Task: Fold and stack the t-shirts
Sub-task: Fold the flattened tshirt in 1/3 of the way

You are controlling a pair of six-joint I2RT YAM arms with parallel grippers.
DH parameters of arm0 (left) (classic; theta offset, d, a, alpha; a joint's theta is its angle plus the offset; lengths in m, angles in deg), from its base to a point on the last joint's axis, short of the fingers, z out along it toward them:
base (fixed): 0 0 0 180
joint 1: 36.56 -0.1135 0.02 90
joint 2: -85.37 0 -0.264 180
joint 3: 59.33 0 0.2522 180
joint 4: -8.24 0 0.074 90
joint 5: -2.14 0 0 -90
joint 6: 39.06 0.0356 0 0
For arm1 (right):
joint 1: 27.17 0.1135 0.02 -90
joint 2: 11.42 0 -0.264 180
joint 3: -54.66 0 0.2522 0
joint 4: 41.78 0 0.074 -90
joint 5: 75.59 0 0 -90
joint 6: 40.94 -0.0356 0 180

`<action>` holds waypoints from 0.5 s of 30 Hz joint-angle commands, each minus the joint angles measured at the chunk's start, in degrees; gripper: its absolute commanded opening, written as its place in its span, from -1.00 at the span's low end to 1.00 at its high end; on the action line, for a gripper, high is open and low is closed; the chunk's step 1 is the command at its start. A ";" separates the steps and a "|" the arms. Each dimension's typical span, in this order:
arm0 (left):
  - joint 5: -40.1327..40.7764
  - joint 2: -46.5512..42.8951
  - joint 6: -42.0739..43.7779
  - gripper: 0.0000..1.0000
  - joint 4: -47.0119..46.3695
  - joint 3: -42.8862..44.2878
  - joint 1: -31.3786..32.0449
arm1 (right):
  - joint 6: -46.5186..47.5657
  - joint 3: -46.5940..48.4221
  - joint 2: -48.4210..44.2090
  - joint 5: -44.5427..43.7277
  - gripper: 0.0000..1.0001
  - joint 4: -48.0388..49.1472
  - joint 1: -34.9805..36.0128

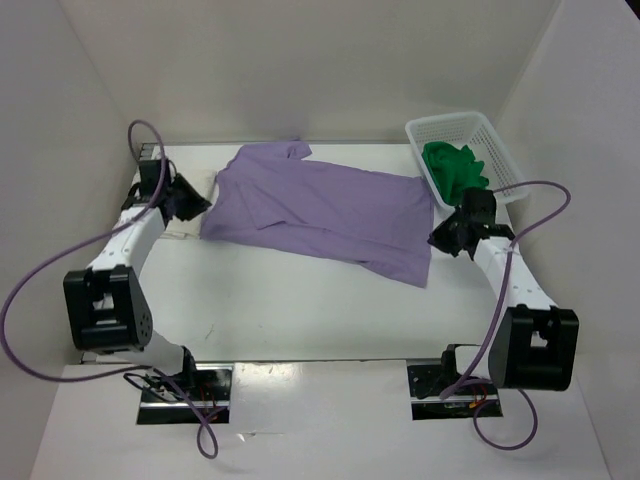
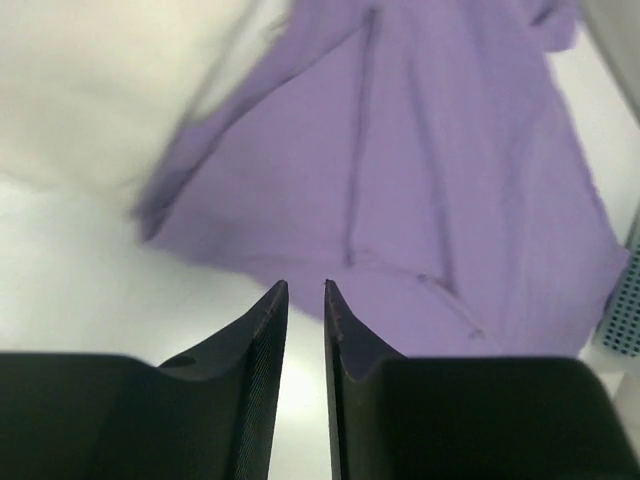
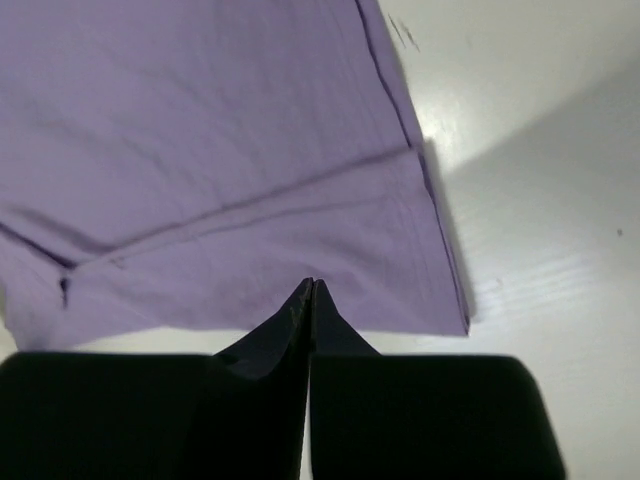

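While the bench [image 1: 300, 310] fills most of the overhead view, the largest thing on it is the lavender t-shirt [image 1: 320, 210]. It lies spread and unfolded across the far middle, collar toward the left edge and hem toward the right edge.

The white lattice basket [image 1: 455, 121] stands at the far right corner. It holds the green t-shirt [image 1: 452, 168], which is bunched. No white t-shirt can be made out with certainty in any view.

**Handling (judged).** The cloth looks light, limp and unbreakable. It has no stiffness of its own, so it should sag, drag and wrinkle if lifted at one point. The stitched hem corners and the shoulder seams, where the fabric is doubled, seem the best places to take hold, one per arm, so that the edge stays taut. Picking up both layers would probably mean pressing down to the bench surface.

**Fingers.**
- The left fingers [image 2: 262, 335], beside the sleeve near the left edge, stand slightly spread. Bare bench shows in the gap and they pinch nothing.
- The right fingers [image 3: 290, 325], at the hem near the right edge, are pressed together. No cloth is visible between them.

**Views compared.** Only the overhead view shows the basket's contents, both arms and the shirt's full outline. Only the wrist views show the finger gaps, and the right one also shows the hem stitching and its near corner.
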 commanded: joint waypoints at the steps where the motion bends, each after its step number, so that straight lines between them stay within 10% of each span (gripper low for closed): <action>1: 1.05 -2.33 0.91 -0.45 -3.39 -9.29 -3.12 | -0.86 -5.83 -1.22 3.66 -1.00 -1.63 1.32; 11: -2.21 10.14 -2.86 -0.21 -8.83 -7.29 -4.18 | -3.42 -7.43 2.02 -0.11 -0.04 -0.23 3.70; 15: -2.21 11.38 -3.92 -0.38 -10.42 -7.28 -4.18 | -5.70 -7.96 3.17 -3.72 0.01 -1.36 3.70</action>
